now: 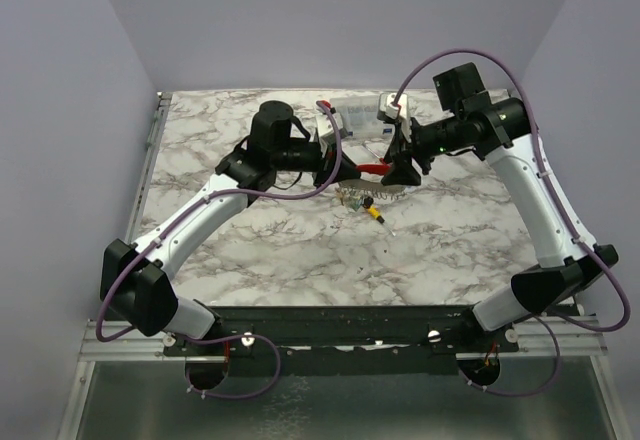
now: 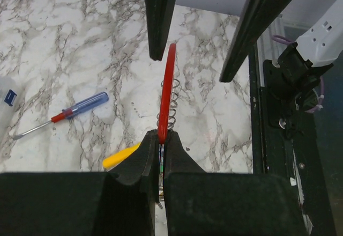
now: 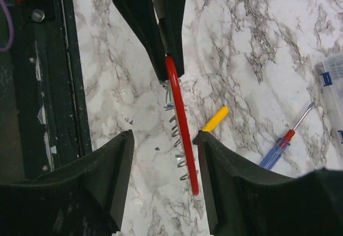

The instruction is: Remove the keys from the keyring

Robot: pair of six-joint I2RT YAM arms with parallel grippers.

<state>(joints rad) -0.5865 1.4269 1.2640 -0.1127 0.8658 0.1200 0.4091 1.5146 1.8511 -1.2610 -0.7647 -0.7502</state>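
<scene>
**Operator:** What is the left tool (image 2: 161, 138) doing?

**Technician:** It is clamped tight on the keyring (image 2: 166, 86), gripping one end of its red strap (image 3: 182, 123). This holds the strap off the worktop (image 2: 64, 43), with the keys (image 1: 353, 198) just below it.

**Operator:** And the right tool (image 3: 163, 139)?

**Technician:** It is spread wide and grips nothing. Its fingers straddle the strap's free end, probably to take hold next.

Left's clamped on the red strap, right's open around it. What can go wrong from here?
1. The right gripper straddles the keyring; closing may catch the wire coil beside the strap rather than the strap itself.
2. The left gripper holds the strap at its fingertips only; a pull might slip it free.
</scene>
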